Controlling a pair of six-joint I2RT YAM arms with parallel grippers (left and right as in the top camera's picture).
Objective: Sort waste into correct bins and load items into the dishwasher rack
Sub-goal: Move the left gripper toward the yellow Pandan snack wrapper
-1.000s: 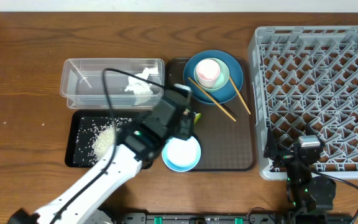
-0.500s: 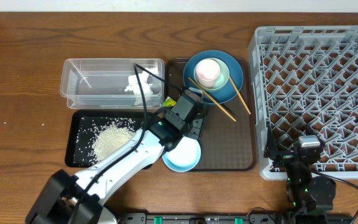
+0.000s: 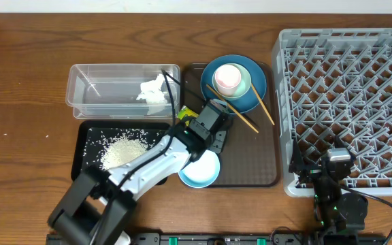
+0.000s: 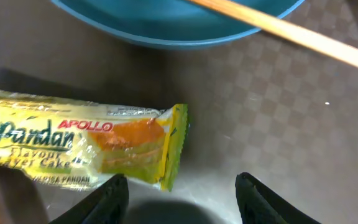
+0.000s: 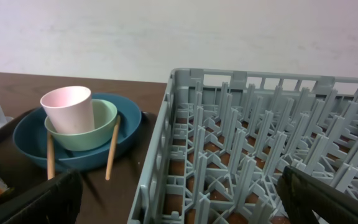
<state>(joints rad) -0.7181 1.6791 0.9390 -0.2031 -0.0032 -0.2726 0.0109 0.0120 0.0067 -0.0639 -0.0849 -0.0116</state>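
My left gripper point(image 4: 182, 202) is open, low over the brown tray, with the orange end of the yellow-green snack wrapper point(image 4: 86, 146) just ahead of its left finger. From overhead only a sliver of the wrapper point(image 3: 186, 116) shows beside the gripper point(image 3: 213, 129). The dark blue plate point(image 3: 247, 102) holds the mint bowl point(image 3: 247, 78) and pink cup point(image 3: 228, 77), with two chopsticks point(image 3: 240, 117) leaning on it. The tissue point(image 3: 152, 92) lies in the clear tub, rice point(image 3: 121, 150) in the black tray. My right gripper point(image 5: 179, 199) is open at the grey rack point(image 3: 349, 102).
The white and light-blue bowl point(image 3: 199, 170) sits at the brown tray's point(image 3: 250, 160) front left, partly under my left arm. The clear tub point(image 3: 80, 95) and black tray point(image 3: 87, 173) stand left of the brown tray. The rack fills the right side.
My left arm has swung round and its gripper has shifted a little right over the brown tray. The right arm has not moved.
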